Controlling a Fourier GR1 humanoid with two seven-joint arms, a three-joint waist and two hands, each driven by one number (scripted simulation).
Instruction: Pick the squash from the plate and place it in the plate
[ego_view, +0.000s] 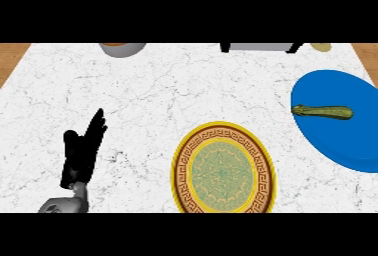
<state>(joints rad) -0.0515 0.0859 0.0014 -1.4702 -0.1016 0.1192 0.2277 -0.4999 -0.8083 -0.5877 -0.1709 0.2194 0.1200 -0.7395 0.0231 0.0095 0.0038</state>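
Note:
A green squash (322, 111) lies across the blue plate (338, 135) at the right edge of the counter. A yellow plate with a patterned brown rim and green centre (224, 170) sits lower, near the middle, and holds nothing. My left hand (81, 152) rests at the lower left with its fingers straight and pointing up, far from both plates. My right hand does not show anywhere.
Along the far edge of the white marble counter (162, 85) stand a grey and orange bowl (122, 48), a dark-framed object (258, 47) and a small pale item (321, 47). Wooden floor shows at the upper corners.

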